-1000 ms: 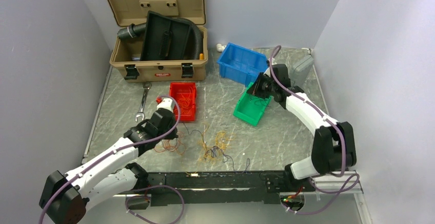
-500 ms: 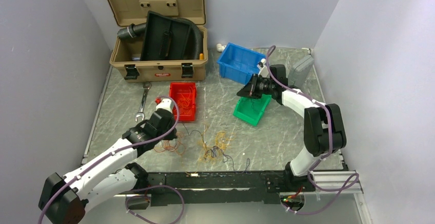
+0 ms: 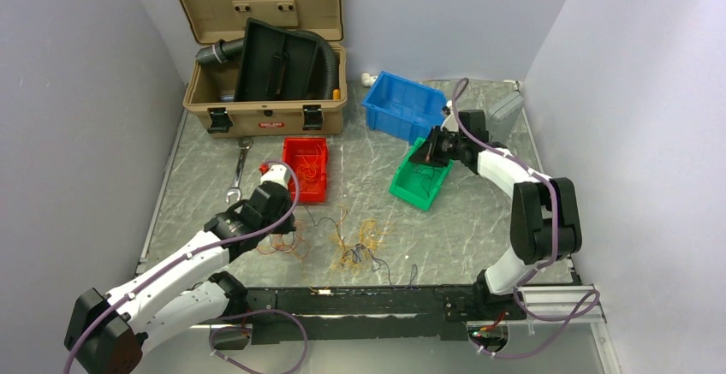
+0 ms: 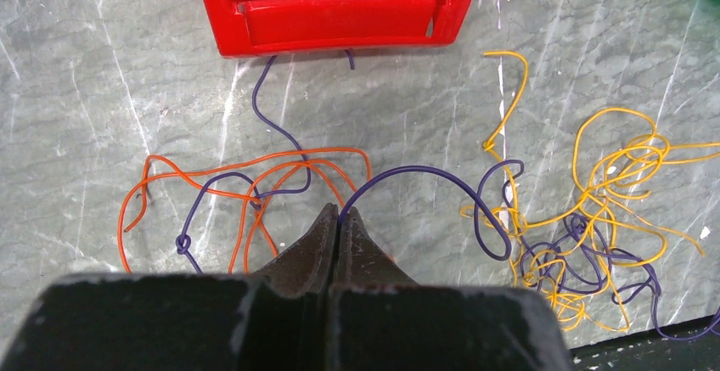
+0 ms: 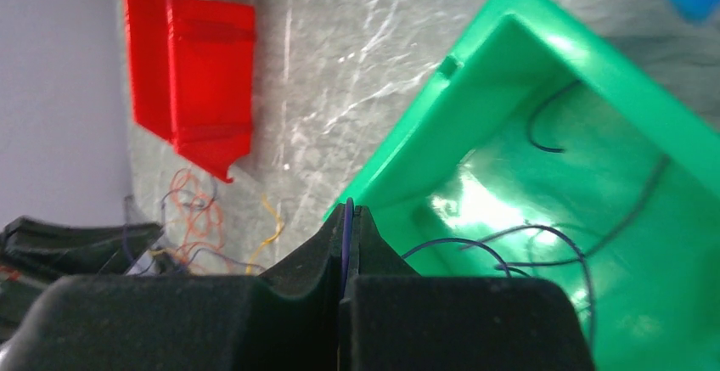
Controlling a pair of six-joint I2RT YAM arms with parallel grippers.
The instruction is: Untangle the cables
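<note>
Your left gripper is down at the near left of the table, fingers pressed together with a purple strand coming out from between the tips and arching off to the right. That strand runs into the main knot of cables, mostly yellow with purple mixed in, which lies on the table near the front edge, right of the gripper. A looser group of orange wires lies just left of and under the fingertips, with another purple wire looping through them. The red bin sits just beyond, and it has orange wires inside. Your right gripper hangs at the far right over the far edge of the green bin, fingers shut on a dark wire that stands up between them. A few more thin dark wires lie loose on the floor of that bin. The blue bin sits just behind the green one.
</note>
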